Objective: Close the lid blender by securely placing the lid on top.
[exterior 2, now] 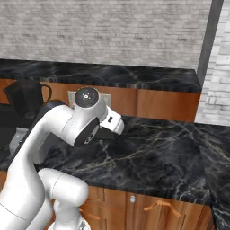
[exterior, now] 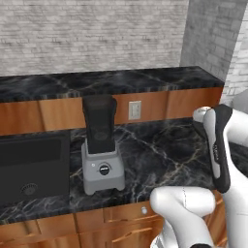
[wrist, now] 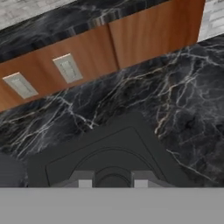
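The blender (exterior: 100, 145) stands on the dark marble counter with its grey base and round dial toward me; its tall black jar (exterior 2: 26, 99) has an uncovered top. In the hand view the lid (wrist: 114, 146), a low black rounded-square cap, lies flat on the counter to the right of the blender. My gripper (wrist: 112, 182) is at it, its fingers closed in, with a fingertip on either side of the round raised centre. I cannot tell whether the fingertips touch the lid. In the left base view my own forearm hides the hand and the lid.
A wooden backsplash with a wall socket (exterior: 134, 110) runs behind the counter, and a raised marble ledge (exterior: 111, 80) sits above it. A dark sunken box (exterior: 34, 167) lies left of the blender. Brick walls rise behind and to the right.
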